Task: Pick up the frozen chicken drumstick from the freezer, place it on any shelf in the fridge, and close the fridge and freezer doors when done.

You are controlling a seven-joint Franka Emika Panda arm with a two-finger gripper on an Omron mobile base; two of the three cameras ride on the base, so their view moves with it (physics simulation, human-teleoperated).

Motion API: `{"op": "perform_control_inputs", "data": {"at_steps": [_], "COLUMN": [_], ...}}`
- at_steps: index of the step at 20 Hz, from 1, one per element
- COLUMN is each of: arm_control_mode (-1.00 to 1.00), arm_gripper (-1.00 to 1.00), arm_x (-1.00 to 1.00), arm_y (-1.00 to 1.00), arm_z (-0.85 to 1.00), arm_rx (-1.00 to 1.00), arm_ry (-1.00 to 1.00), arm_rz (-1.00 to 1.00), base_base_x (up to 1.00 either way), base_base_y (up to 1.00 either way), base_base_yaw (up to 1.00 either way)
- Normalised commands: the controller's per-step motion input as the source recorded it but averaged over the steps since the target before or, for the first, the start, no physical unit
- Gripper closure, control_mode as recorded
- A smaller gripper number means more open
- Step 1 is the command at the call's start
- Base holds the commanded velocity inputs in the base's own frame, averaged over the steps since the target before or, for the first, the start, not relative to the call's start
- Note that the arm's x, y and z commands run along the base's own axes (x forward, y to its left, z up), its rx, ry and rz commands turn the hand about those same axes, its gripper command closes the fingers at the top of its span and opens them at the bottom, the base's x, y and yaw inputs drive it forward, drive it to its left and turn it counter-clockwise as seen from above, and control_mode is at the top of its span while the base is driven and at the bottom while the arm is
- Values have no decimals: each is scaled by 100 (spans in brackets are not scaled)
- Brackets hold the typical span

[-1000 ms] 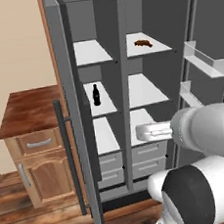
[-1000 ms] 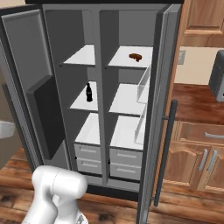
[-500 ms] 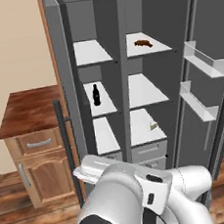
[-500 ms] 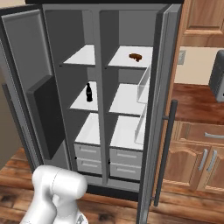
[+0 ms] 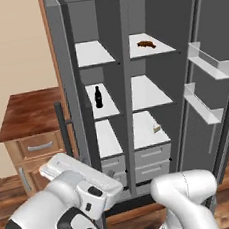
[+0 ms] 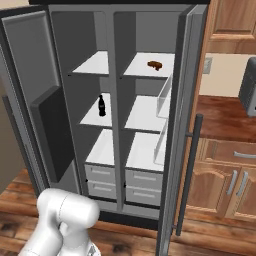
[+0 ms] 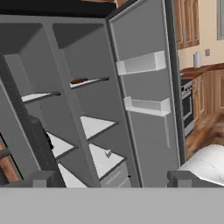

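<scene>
The frozen chicken drumstick [image 5: 146, 44] [image 6: 155, 65] [image 7: 78, 80] lies on the lowest white shelf of the fridge [image 5: 154, 89], the wider right compartment. The freezer [image 5: 94, 58] to its left holds a black bottle [image 5: 98, 96] [image 6: 101, 105] on its middle shelf. Both doors stand wide open: the freezer door [image 6: 35, 95] with its black dispenser panel, and the fridge door [image 5: 211, 80] [image 7: 144, 87] with clear-white bins. My gripper [image 7: 113, 178] is open and empty, well back from the shelves, looking up into the unit.
The small pale drumstick [image 5: 157, 127] [image 7: 107, 153] rests on the lowest fridge shelf above the grey drawers [image 5: 151, 157]. A wooden counter cabinet [image 5: 28, 111] stands left of the freezer door. Wooden cabinets [image 6: 225, 175] and a dark appliance [image 6: 247, 85] are on the right.
The arm has pulled back from in front of the fridge shelves and swung low to the left in the left base view. The brown item on the top shelf, bottle and both doors have not moved.
</scene>
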Motion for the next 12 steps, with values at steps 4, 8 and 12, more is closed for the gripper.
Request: {"op": "perform_control_inputs", "data": {"at_steps": [4, 8, 12], "arm_control_mode": [-100, -100, -100], "arm_gripper": [-100, -100, -100], "arm_x": [75, 54, 58], "arm_y": [56, 51, 17], "arm_z": [-34, -25, -18], "arm_rx": [-7, -7, -4], "arm_ry": [-1, 0, 2], "arm_rz": [-11, -4, 0], "base_base_x": [0, 0, 0], "base_base_y": [0, 0, 0], "base_base_yaw": [0, 0, 0]}}
